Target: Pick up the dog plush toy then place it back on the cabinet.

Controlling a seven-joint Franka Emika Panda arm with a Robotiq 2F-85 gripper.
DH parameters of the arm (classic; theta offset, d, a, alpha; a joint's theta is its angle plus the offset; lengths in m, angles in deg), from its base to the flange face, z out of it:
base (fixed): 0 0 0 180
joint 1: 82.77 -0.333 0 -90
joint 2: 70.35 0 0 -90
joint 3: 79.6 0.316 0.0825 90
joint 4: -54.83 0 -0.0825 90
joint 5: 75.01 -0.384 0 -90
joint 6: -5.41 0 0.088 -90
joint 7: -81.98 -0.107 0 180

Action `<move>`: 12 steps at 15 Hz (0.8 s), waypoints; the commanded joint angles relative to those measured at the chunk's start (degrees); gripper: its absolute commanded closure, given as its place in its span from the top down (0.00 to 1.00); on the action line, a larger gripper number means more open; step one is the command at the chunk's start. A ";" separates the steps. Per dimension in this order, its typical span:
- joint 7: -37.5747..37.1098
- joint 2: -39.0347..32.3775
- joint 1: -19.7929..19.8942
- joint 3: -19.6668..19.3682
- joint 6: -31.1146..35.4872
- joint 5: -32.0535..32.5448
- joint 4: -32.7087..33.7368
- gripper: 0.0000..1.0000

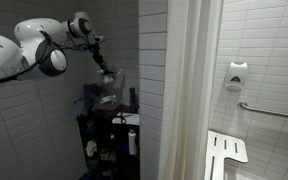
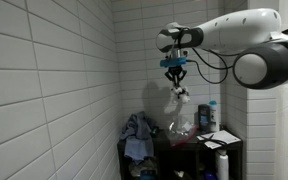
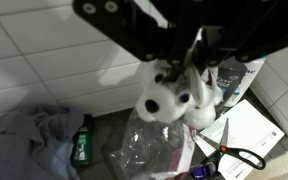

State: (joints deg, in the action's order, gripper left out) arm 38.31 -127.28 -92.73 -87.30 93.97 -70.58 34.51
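1. Presently, the dog plush toy is pinched between the jaws of the gripper and hangs just below them.
2. The cabinet is seen well beneath the jaws in both exterior views.
3. A clear plastic bag is noted on the cabinet top, directly under the jaws.
4. In the wrist view, a blue cloth and a green bottle are recorded to one side of the jaws, and scissors on a paper sheet to the other.

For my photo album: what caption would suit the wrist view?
Claw gripping a white dog plush toy above the cabinet, with scissors and a crumpled plastic bag below.
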 commanded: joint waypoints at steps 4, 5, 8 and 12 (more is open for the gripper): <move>10.47 1.18 2.01 2.87 -10.47 -1.88 0.02 0.04; 12.47 1.34 2.64 3.11 -12.20 -2.01 -0.02 0.04; 18.82 2.89 4.74 3.14 -15.63 -1.19 -1.73 0.04; 27.77 4.75 9.09 2.34 -16.25 -0.02 -0.93 0.04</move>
State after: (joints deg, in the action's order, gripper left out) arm 60.16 -125.63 -86.29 -85.08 79.09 -70.99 34.43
